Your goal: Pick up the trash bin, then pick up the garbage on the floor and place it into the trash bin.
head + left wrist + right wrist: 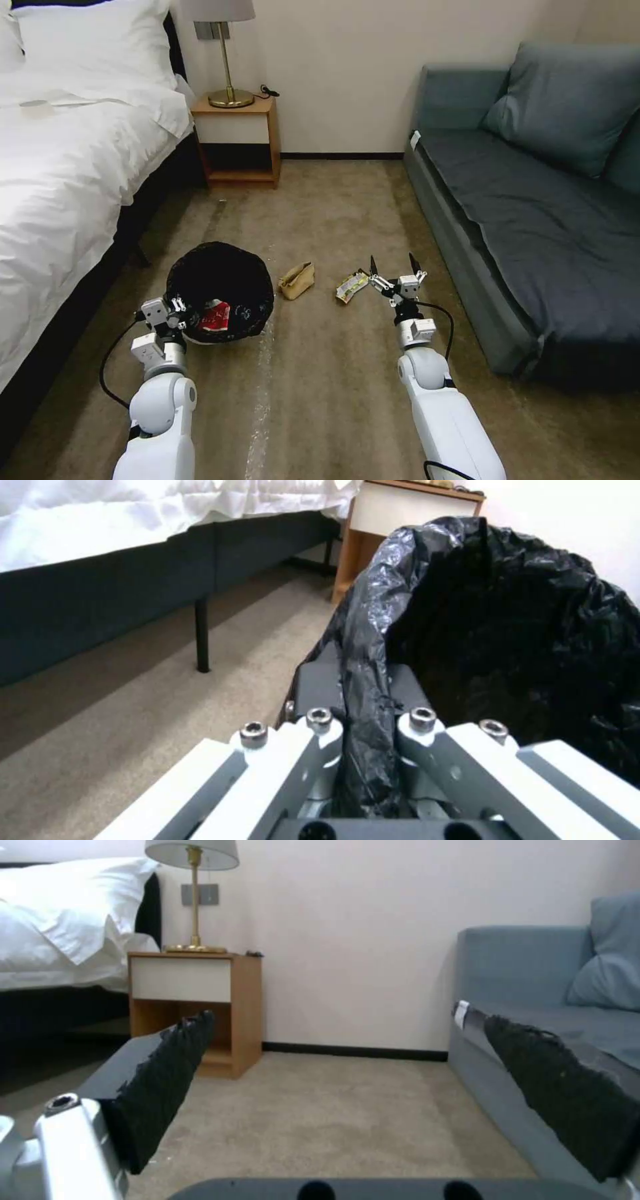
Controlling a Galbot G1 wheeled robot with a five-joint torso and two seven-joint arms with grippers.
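Note:
The trash bin [220, 280], lined with a black bag, is to the left, its opening tipped toward the head camera. My left gripper [176, 312] is shut on its near rim; in the left wrist view the fingers [319, 682] pinch the black liner [373, 630]. A red snack packet [215, 315] lies inside the bin. On the carpet to the bin's right lie a tan paper bag [297, 280] and a yellow-and-white wrapper [351, 287]. My right gripper [393, 265] is open just right of the wrapper, its wide-apart pads [167, 1075] holding nothing.
A bed [60, 173] with white sheets runs along the left. A wooden nightstand [237, 137] with a brass lamp [227, 60] stands against the far wall. A blue-grey sofa [533, 213] lines the right. Beige carpet [320, 400] lies open between them.

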